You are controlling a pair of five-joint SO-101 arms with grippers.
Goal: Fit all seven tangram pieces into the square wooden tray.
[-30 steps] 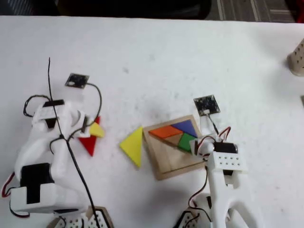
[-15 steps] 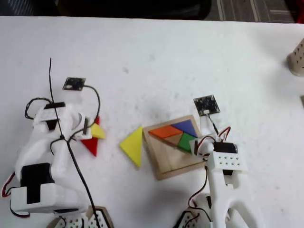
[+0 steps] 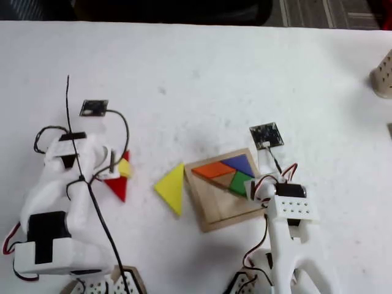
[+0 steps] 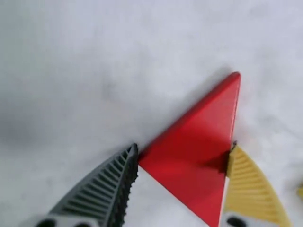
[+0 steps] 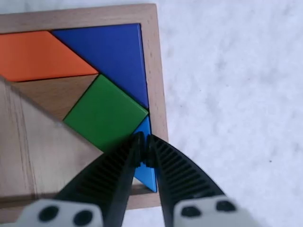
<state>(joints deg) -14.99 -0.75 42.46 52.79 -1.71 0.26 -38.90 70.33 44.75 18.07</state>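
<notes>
A red triangle [image 4: 199,156] lies on the white table, and my left gripper [image 4: 182,153] is shut on it, grey finger [image 4: 113,189] on one edge and yellow finger [image 4: 248,189] on the other. From above, this red triangle [image 3: 117,187] sits at the left. A large yellow triangle [image 3: 171,187] rests just left of the square wooden tray [image 3: 211,225]. In the tray [image 5: 156,71] are an orange parallelogram [image 5: 38,54], a large blue triangle [image 5: 113,52], a green square [image 5: 106,116] and a small blue triangle [image 5: 147,172]. My right gripper [image 5: 143,142] is shut just over that small blue triangle.
Part of the tray floor [image 5: 42,156] is bare wood. A beige perforated object [image 3: 383,76] stands at the right edge. Black cables [image 3: 125,131] loop around the left arm. Open white tabletop lies beyond both arms.
The left arm has crept slightly towards the near side, and its yellow finger has closed in against the red triangle. The right arm and the tray pieces have not moved.
</notes>
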